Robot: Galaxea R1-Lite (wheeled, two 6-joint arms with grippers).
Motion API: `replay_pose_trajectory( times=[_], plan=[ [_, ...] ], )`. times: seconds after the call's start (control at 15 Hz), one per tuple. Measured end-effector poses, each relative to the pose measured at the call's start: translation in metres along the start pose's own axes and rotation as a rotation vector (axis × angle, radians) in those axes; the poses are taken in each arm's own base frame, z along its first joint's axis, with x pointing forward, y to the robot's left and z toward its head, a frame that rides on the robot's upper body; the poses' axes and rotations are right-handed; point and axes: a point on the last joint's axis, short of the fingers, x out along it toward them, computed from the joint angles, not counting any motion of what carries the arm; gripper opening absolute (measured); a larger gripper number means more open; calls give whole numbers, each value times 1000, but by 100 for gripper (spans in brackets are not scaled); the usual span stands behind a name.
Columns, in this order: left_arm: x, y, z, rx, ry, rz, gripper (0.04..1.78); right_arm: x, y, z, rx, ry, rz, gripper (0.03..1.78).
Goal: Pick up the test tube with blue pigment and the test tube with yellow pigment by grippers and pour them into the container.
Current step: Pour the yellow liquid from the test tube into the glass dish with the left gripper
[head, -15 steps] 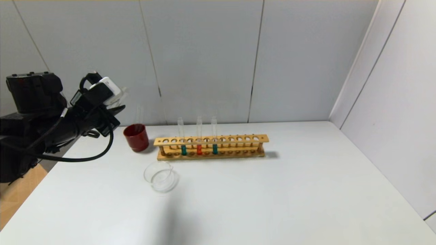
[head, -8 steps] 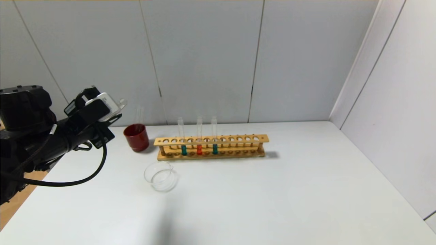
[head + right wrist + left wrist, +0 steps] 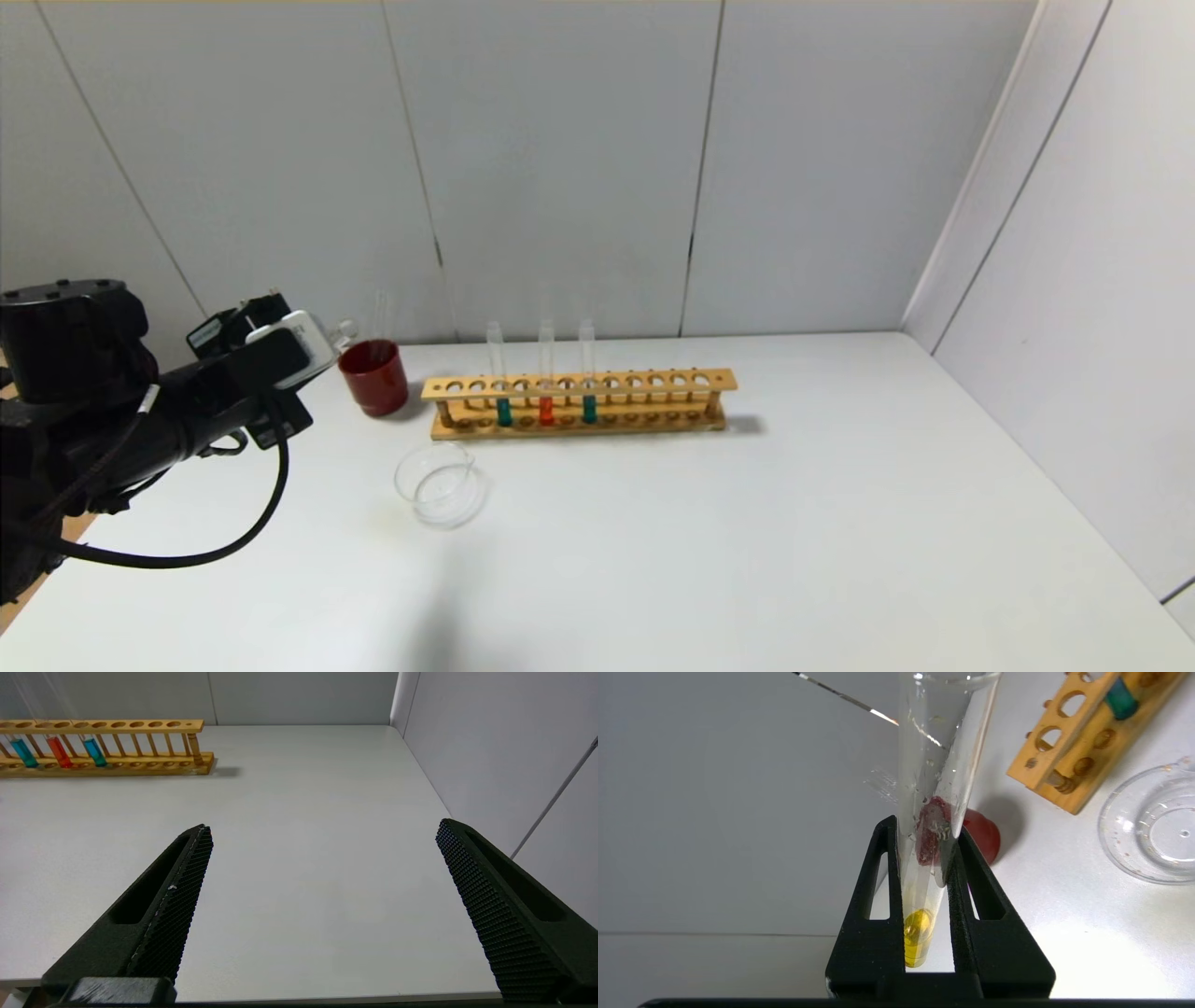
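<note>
Left gripper (image 3: 924,835) hangs at the far left of the scene, above the table's (image 3: 709,551) left edge, its two black fingers (image 3: 873,905) clamped on the test tube with yellow pigment (image 3: 931,812). That tube runs out past the fingertips, with its short yellow column lying back between the fingers near the gripper's base; in the head view its clear mouth end shows just beyond the gripper, close to the red cup (image 3: 374,377). The cup stands just right of the gripper, at the far side of the table. The container (image 3: 441,483), a low clear beaker, sits nearer than the cup and to the right of the gripper, apart from it. Farther right stands the wooden rack (image 3: 579,403), bearing three upright tubes: a test tube with blue pigment (image 3: 503,401), then the orange-red tube (image 3: 546,401), then a second blue tube (image 3: 589,401). All three are well apart from the left gripper. Right gripper (image 3: 322,858) shows only in its own wrist view, hovering over the bare near right part of the table with its fingers spread wide and holding nothing, the rack well away from it.
</note>
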Motion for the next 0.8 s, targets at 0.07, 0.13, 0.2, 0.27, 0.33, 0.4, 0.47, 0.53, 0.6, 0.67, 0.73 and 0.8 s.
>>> replay_pose_trajectory(
  times=[0.07,0.13,0.2,0.27,0.33,0.4,0.47,0.53,0.6,0.67,0.73,0.8],
  plan=[
    [0,-1,-2,7,-10,-16,32,0,0,0,0,0,0,175],
    [1,-2,-6,15,-20,-34,32,0,0,0,0,0,0,175],
    [3,-4,-10,19,-29,-52,32,0,0,0,0,0,0,175],
    [5,-3,-15,22,-41,-65,32,0,0,0,0,0,0,175],
    [7,-2,-18,23,-49,-68,32,0,0,0,0,0,0,175],
    [9,-3,-22,26,-43,-73,32,0,0,0,0,0,0,175],
    [10,-3,-24,33,-37,-73,32,0,0,0,0,0,0,175],
    [11,-3,-26,44,-33,-75,32,0,0,0,0,0,0,175],
    [12,-3,-28,54,-33,-80,32,0,0,0,0,0,0,175],
    [13,-3,-28,62,-34,-81,32,0,0,0,0,0,0,175],
    [15,-2,-29,73,-33,-80,32,0,0,0,0,0,0,175],
    [16,-2,-29,83,-34,-78,32,0,0,0,0,0,0,175]
  ],
)
